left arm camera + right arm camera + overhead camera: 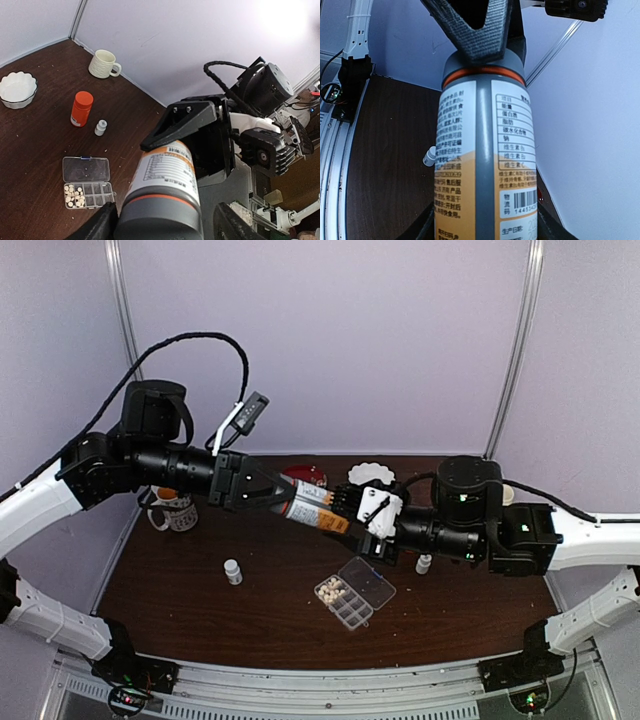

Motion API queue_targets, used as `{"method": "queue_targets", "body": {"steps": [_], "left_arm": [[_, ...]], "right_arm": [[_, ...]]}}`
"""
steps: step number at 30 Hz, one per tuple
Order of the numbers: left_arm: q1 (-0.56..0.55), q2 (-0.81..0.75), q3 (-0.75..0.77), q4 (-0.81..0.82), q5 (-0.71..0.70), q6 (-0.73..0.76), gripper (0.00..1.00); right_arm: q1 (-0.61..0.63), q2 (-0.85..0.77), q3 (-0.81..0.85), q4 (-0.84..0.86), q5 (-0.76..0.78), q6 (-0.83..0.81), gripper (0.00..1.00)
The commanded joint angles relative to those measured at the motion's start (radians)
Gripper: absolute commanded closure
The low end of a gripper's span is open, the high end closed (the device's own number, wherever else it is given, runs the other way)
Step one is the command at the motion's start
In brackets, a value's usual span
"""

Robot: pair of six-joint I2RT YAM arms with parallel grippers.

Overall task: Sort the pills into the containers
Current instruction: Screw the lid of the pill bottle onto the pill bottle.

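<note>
Grey-capped bottle (165, 172) in right fingers (426, 231), left fingers (97, 226) astride its cap (160, 216), grip unclear at frame edge

Bottle (485, 150) base cut off below; cap top hidden by left gripper (288, 496); pills (332, 589) too small to count.

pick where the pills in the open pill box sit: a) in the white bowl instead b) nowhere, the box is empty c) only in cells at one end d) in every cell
c: the pills sit bunched at one end of the pill box, and the rest of it looks bare.
</note>
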Motion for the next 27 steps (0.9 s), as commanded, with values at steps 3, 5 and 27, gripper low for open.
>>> {"method": "queue_targets", "body": {"steps": [3,5,27], "left_arm": [[0.002,0.014,-0.008,0.023,0.049,0.003,0.37],[0.001,0.013,-0.010,0.023,0.048,0.013,0.44],[-0.031,-0.112,-0.227,0.251,0.281,0.872,0.90]], "right_arm": [[0.008,0.002,0.037,0.016,0.037,0.021,1.00],[0.007,0.004,0.038,0.017,0.034,0.025,1.00],[-0.165,0.053,0.162,-0.160,-0.745,0.321,1.00]]}}
